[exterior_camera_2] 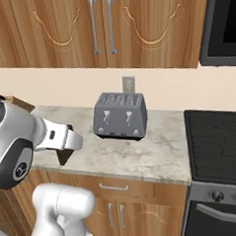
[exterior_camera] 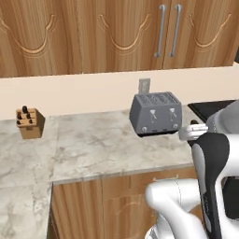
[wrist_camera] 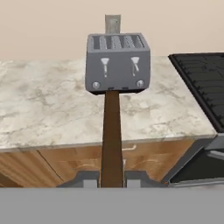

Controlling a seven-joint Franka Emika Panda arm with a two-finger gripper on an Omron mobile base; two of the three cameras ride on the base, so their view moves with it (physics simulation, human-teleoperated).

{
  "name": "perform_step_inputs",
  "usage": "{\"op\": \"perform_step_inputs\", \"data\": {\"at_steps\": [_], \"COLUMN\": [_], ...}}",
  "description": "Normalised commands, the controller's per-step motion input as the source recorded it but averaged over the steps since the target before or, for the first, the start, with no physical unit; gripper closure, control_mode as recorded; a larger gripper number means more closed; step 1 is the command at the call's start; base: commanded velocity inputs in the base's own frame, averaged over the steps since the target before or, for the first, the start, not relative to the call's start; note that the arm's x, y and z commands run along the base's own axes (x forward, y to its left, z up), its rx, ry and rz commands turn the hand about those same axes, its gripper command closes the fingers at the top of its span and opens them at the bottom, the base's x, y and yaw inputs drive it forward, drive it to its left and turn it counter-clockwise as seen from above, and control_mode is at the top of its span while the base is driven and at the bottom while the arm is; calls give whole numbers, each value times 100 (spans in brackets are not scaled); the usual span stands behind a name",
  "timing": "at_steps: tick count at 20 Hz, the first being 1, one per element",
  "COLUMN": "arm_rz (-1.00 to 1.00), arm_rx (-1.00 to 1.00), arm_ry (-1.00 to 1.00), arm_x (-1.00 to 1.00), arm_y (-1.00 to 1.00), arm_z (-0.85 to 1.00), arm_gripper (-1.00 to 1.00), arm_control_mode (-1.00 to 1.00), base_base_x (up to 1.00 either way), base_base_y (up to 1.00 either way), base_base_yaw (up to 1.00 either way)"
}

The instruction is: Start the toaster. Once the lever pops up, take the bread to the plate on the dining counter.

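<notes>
The arm reaches level toward the toaster [wrist_camera: 118,63], well short of it, jaws clamped edge-on on the bread [wrist_camera: 112,140] over the table [wrist_camera: 43,109].

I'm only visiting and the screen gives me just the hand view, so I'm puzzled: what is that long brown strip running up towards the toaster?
Observer: In the right base view it is the bread, a thin dark slice held in the shut jaws. It hangs over the worktop's front edge, well apart from the toaster.
Visitor: Is anything standing further left on that worktop?
Observer: Yes. The left base view shows a wooden knife block far to the left.
Visitor: And above the stove?
Observer: A black appliance, probably a microwave, hangs over the stove.
</notes>
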Motion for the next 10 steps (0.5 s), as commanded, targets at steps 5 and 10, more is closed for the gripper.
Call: {"op": "perform_step_inputs", "data": {"at_steps": [5, 10], "arm_rz": [0, 0], "arm_rx": [0, 0], "arm_ry": [0, 0], "arm_x": [0, 0], "arm_y": [0, 0], "arm_z": [0, 0], "arm_gripper": [100, 100], "arm_control_mode": [100, 100], "base_base_x": [-100, -86], "base_base_y": [-23, -42], "base_base_yaw": [27, 66]}}
